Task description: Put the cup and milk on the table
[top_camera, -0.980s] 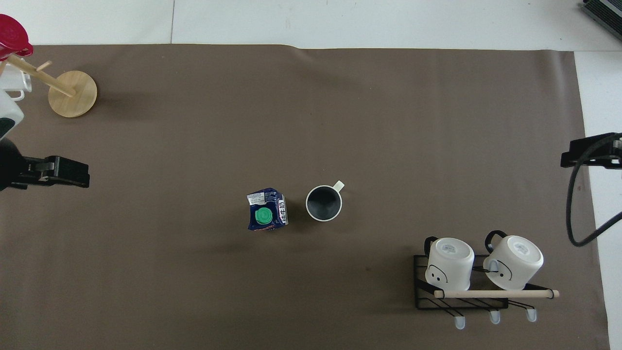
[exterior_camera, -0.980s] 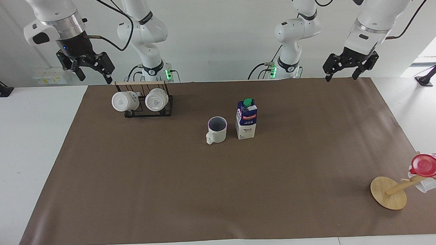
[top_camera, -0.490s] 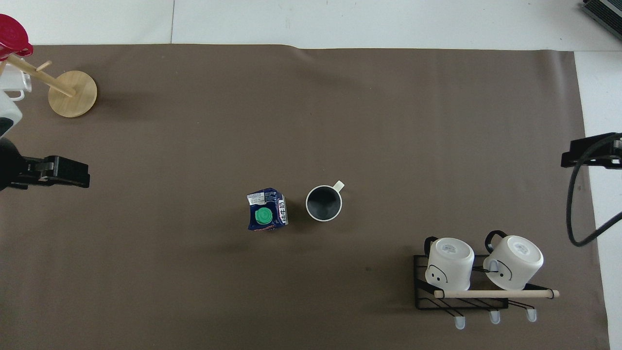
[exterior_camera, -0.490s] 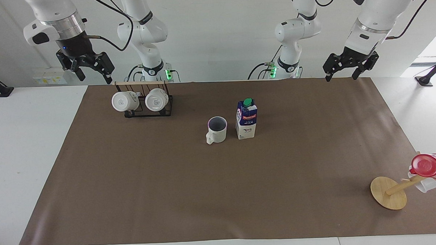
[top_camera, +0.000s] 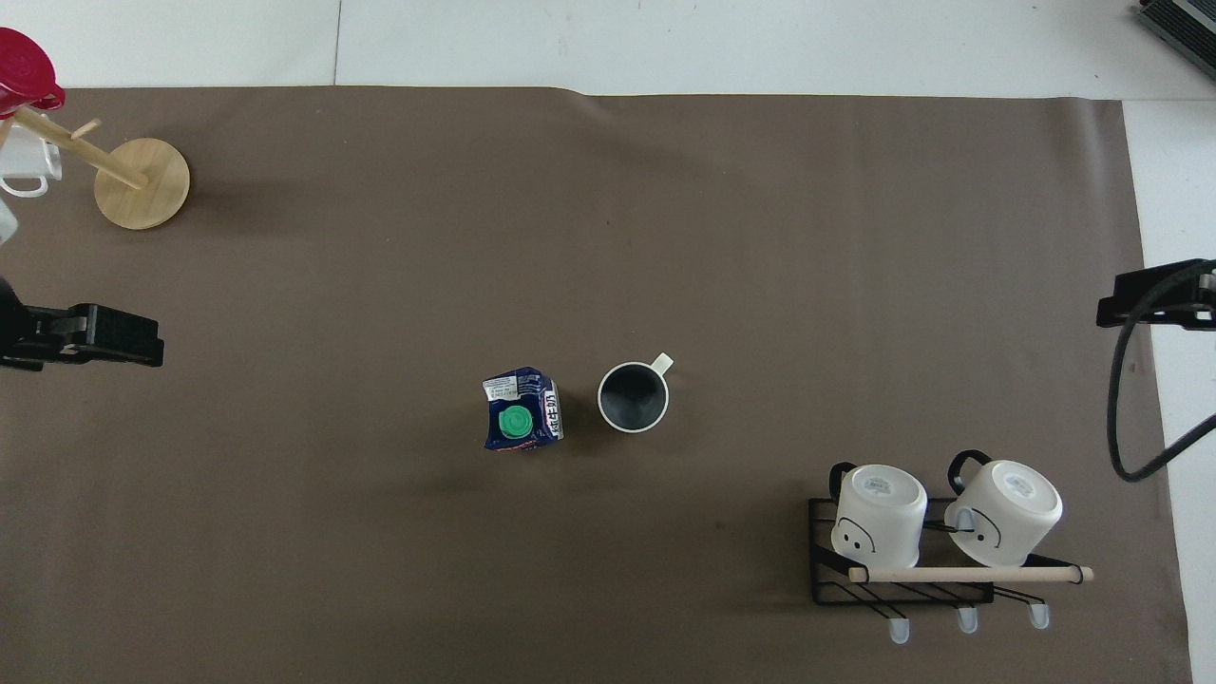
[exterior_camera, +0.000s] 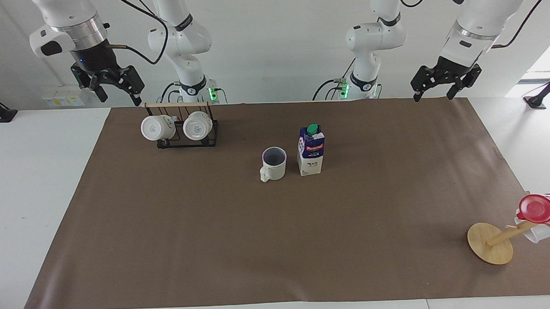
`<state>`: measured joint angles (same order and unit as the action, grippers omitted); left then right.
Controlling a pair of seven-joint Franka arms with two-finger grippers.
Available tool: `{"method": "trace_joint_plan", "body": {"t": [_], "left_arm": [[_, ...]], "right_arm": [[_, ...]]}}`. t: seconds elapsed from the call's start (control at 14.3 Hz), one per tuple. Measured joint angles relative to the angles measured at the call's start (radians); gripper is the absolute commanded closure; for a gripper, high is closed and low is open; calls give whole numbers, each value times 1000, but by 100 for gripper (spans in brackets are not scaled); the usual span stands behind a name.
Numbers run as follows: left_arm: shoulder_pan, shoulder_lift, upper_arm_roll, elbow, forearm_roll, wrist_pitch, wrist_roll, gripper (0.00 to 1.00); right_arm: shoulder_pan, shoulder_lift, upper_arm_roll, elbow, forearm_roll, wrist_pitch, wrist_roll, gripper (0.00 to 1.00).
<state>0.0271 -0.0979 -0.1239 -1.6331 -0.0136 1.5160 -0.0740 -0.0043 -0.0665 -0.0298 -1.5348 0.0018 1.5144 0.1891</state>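
Observation:
The off-white ribbed cup (exterior_camera: 274, 163) stands upright on the brown mat of the table (exterior_camera: 278, 246), its handle pointing away from the robots. The milk carton (exterior_camera: 311, 151) stands upright right beside it, toward the left arm's end. Both show in the overhead view too, cup (top_camera: 633, 396) and milk (top_camera: 521, 423). My right gripper (exterior_camera: 121, 100) hangs open and empty in the air over the mat's edge by the mug rack. My left gripper (exterior_camera: 433, 97) hangs open and empty over the mat's edge at the left arm's end. Neither touches anything.
A black wire rack (exterior_camera: 187, 141) holding two white mugs on their sides sits near the right arm's base. A wooden mug tree (exterior_camera: 491, 243) with a red translucent cup (exterior_camera: 540, 209) lies at the mat's corner farthest from the robots, at the left arm's end.
My left gripper has barely moved. The cup, the milk and the right gripper have stayed put.

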Motion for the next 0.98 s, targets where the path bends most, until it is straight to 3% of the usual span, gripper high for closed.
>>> {"method": "trace_joint_plan", "body": {"t": [0.98], "left_arm": [[-34,-5,2,0,0,-1,1,0]], "right_arm": [[-2,0,-4,-1,0,0,-48,0]]}}
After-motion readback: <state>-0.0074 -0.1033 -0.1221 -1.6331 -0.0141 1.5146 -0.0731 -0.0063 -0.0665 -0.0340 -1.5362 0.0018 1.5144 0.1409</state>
